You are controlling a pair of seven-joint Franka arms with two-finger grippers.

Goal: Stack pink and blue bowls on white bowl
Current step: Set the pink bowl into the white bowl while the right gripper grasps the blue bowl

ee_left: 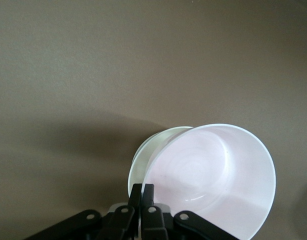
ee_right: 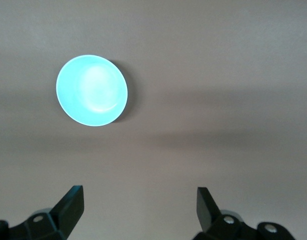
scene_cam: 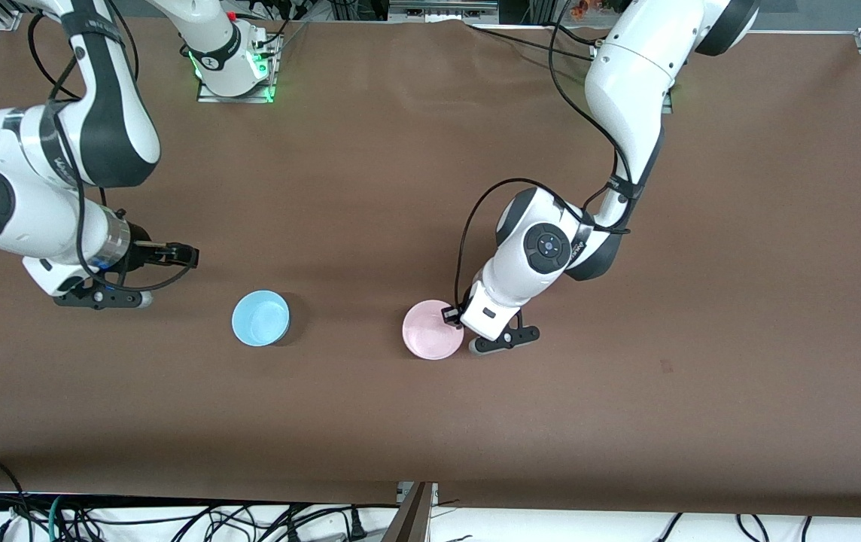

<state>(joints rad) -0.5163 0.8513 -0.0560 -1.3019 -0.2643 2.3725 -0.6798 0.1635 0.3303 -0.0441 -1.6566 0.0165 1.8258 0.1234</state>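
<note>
Jaws of the left gripper (ee_left: 142, 210) are pinching shut on the rim of the small round pale pink plastic bowl (scene_cam: 432, 339), at the edge toward the left arm's end of the tabletop (scene_cam: 430, 120). In the left wrist view the pink bowl is tilting and sitting partly inside the small round white plastic bowl (ee_left: 143, 159), whose rim is showing past it on one side; from the front camera the white bowl is hiding under the pink one.

Three bowls are in view in all: one pink, one white, one blue. Two grippers are showing, one on each arm.

The right gripper (ee_right: 140, 206) is hanging with its jaws spread wide and holding nothing, above bare tabletop near the right arm's end, and the right arm is moving toward the blue bowl. The small round light blue plastic bowl (scene_cam: 260, 318) is sitting upright on the tabletop, between the right gripper and the pink bowl, well apart from both. Nothing is lying between the blue bowl and the pink and white pair.

Loose black cables (scene_cam: 174, 519) are trailing along the edge of the tabletop nearest the front camera.
</note>
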